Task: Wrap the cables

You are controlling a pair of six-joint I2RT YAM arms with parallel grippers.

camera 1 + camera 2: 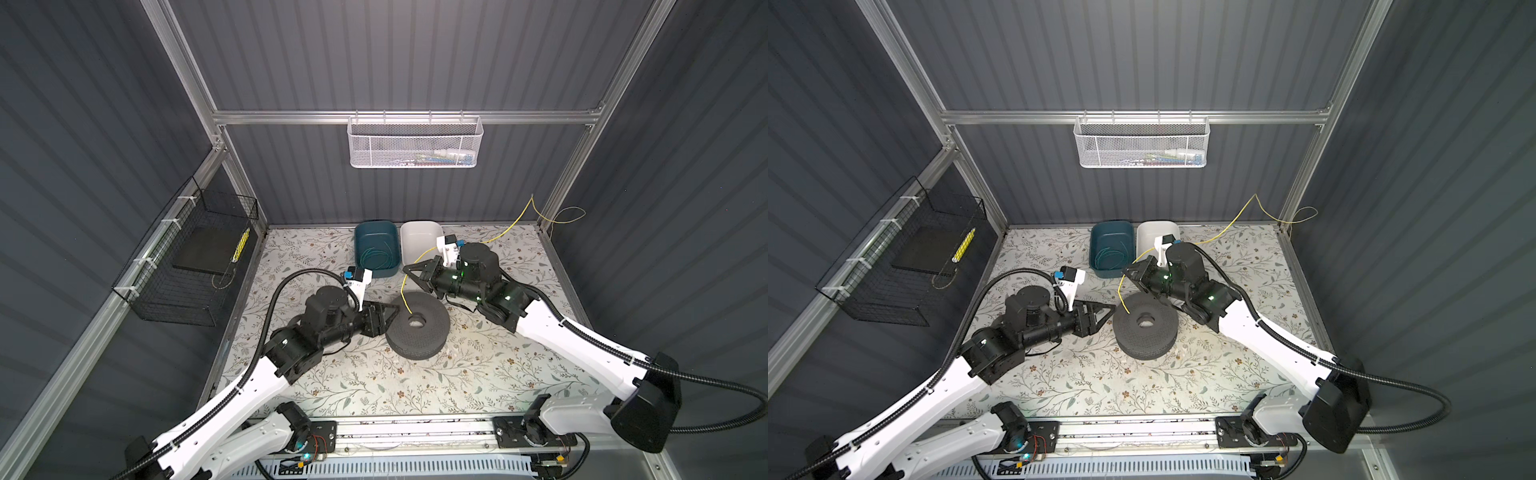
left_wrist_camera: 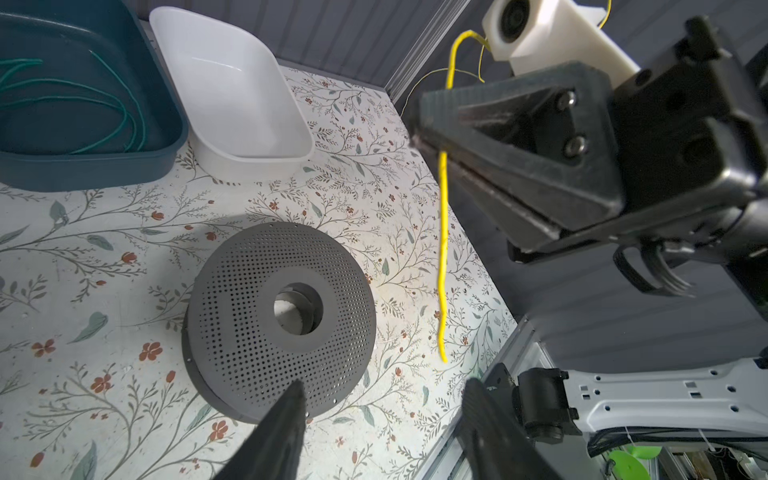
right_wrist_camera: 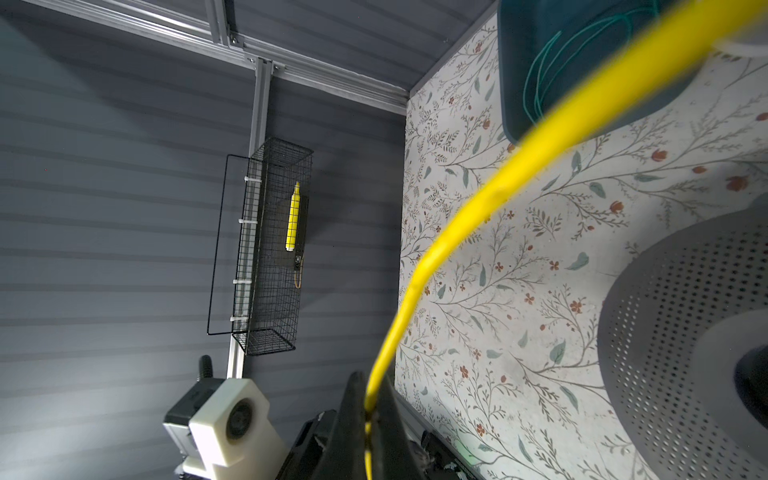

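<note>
— What sort of place is this?
— A robotics lab cell: aluminium frame bars (image 1: 291,117) hold grey ribbed wall panels (image 1: 374,54) around a floral-papered tabletop (image 1: 415,386).
— What else tells you?
— A left arm (image 1: 232,399) and a right arm (image 1: 582,336) stand on a rail (image 1: 415,432) at the front; a white mesh basket (image 1: 374,145) and a black wire basket (image 1: 166,307) hang from the frame.

A tabletop (image 1: 415,386) covered in a pale sheet printed with leafy sprigs and small red flowers carries three things. A dark teal rectangular plastic bin (image 1: 386,271) and a white rectangular plastic bin (image 1: 417,245) stand side by side at its far edge. Nearer the middle lies a dark grey perforated round spool (image 1: 432,332) with a central hole.
</note>
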